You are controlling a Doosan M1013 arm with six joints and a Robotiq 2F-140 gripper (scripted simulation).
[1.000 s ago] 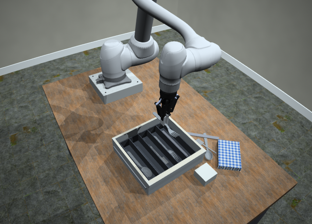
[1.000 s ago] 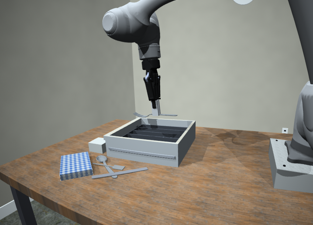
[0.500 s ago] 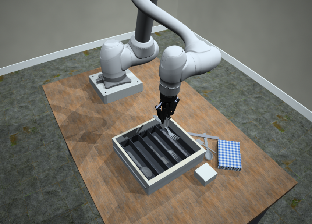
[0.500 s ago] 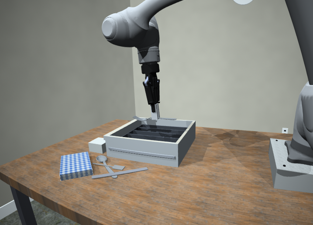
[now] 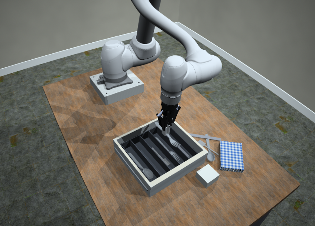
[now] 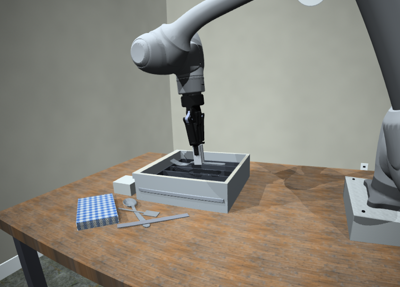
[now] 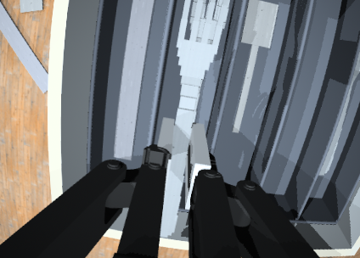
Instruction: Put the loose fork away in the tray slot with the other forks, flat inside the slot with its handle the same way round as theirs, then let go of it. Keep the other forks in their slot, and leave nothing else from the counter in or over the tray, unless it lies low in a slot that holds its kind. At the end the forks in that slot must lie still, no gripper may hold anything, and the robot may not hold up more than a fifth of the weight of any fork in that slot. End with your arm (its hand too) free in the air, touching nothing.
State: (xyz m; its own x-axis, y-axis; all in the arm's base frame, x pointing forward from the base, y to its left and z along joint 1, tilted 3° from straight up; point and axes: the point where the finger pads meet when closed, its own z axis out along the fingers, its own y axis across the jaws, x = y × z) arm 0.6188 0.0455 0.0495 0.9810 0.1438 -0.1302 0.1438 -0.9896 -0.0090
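Observation:
My gripper [image 5: 166,129] [image 6: 197,155] [image 7: 180,138] is shut on the handle of the loose fork [image 5: 174,142] [image 6: 177,162] [image 7: 199,51]. It holds the fork level, low inside the back of the cutlery tray [image 5: 162,183] [image 6: 180,184] [image 7: 56,85], about at rim height. The fork hangs over the second slot from the right, tines pointing to the tray's front. Another fork [image 5: 174,155] lies in that slot with its tines the same way. In the wrist view the held fork covers most of it. The slot to the right holds a knife [image 5: 183,150] [image 7: 136,57].
Other slots hold a spatula-like piece [image 7: 256,51] and a spoon [image 5: 143,169]. On the counter right of the tray lie a knife [image 5: 205,136] [image 6: 154,219], a spoon [image 5: 210,156] [image 6: 129,202], a blue checked napkin stack [image 5: 230,156] [image 6: 96,209] and a white block [image 5: 207,175] [image 6: 123,184]. The robot base [image 5: 117,89] [image 6: 371,221] stands behind.

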